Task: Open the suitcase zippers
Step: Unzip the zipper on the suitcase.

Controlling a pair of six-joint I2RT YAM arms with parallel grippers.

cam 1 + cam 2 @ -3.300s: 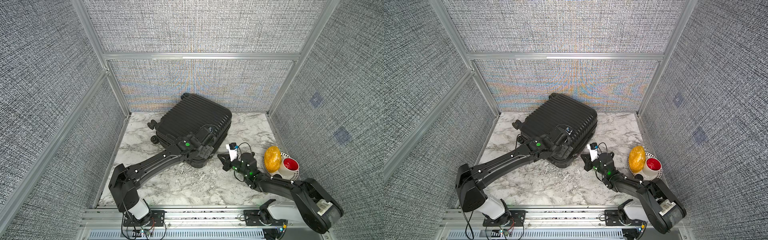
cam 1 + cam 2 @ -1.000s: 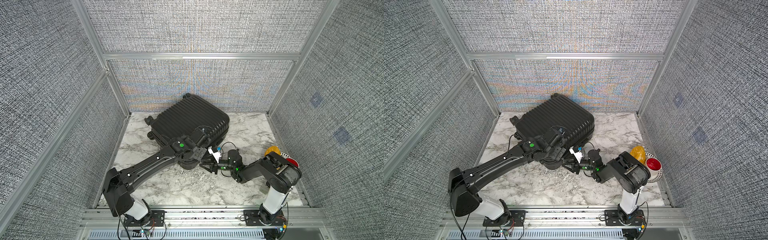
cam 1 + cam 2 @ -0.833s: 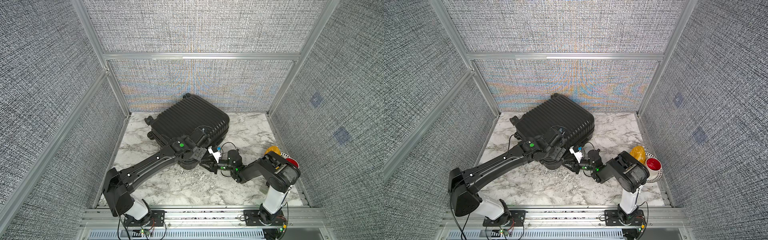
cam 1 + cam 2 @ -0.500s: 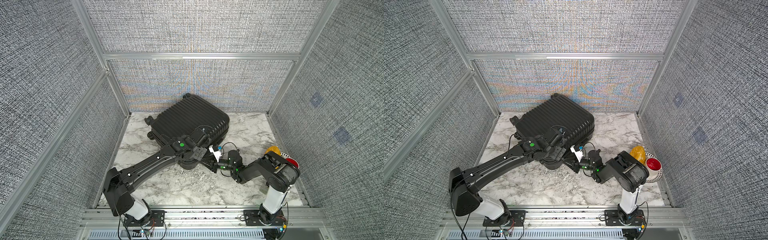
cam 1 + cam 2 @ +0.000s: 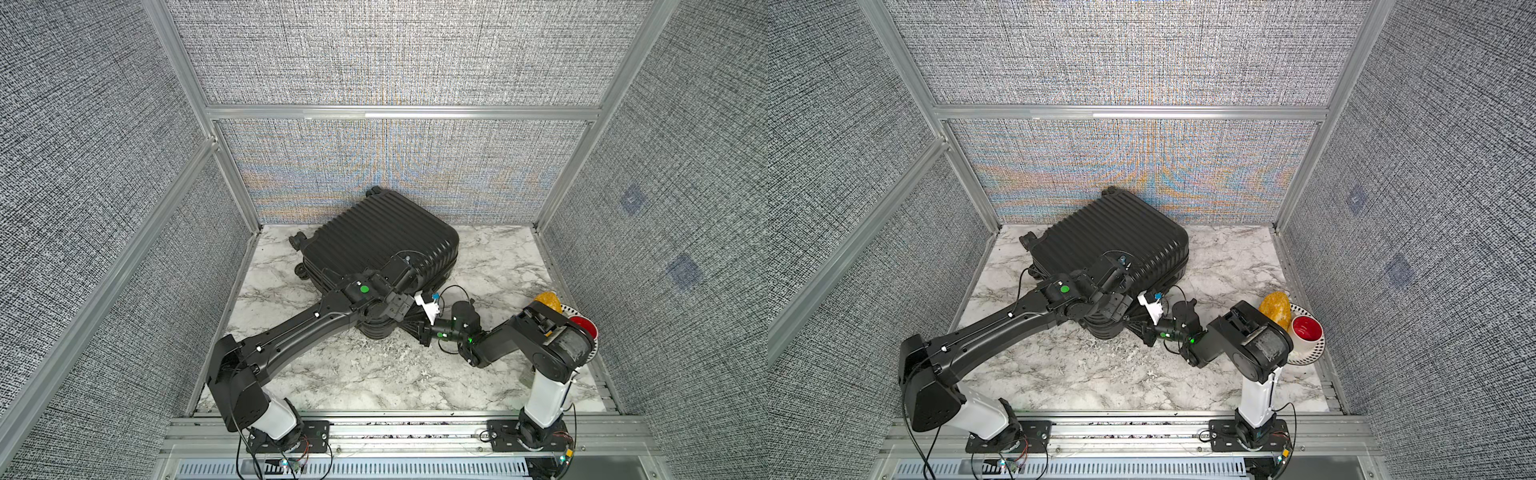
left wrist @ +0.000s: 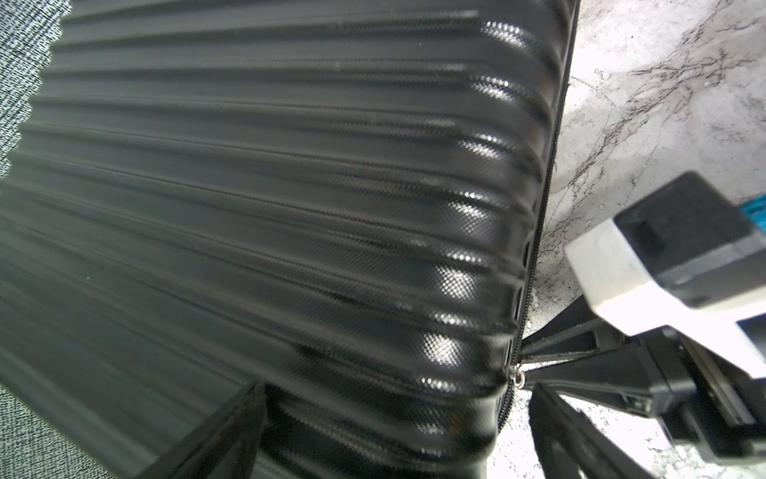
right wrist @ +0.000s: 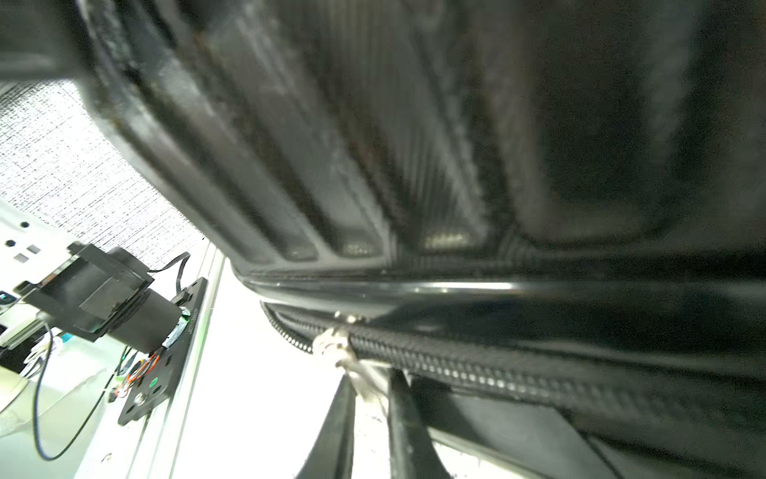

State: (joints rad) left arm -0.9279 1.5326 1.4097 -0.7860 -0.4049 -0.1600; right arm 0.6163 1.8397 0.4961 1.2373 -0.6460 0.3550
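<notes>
We see the right fingers (image 7: 404,431) drawn close together, with the small silver zipper pull (image 7: 361,375) between their tips, right at the seam of the suitcase (image 7: 456,124). In the left wrist view the same pull (image 6: 518,375) sits on the zipper (image 6: 543,199), the thin black track that runs along the edge of the ribbed shell. The two dark fingers converge on it from the tabletop side.

Of the left fingers (image 6: 224,431) we see both, one a dark bar lying against the ribbed shell. Its partner is well off to the right, so they stand spread wide, gripping nothing.

Moving outward, the right arm (image 5: 498,345) lies low over the marble tabletop (image 5: 374,374), reaching from its base at the front right toward the near side of the case. The left arm (image 5: 299,328) stretches from the front left, and its wrist is over the near corner of the case.

In both top views the suitcase (image 5: 374,232) (image 5: 1113,232) lies flat toward the back of the tabletop, turned at an angle. Its far corner is near the rear wall, its wheels (image 5: 297,241) point toward the left wall, and its two shells are closed together.

At the right edge stands a plate (image 5: 1308,353) carrying a red cup (image 5: 1307,328) and a yellow-orange lump (image 5: 1275,309). It is well apart from the case, just behind the right arm's elbow.
</notes>
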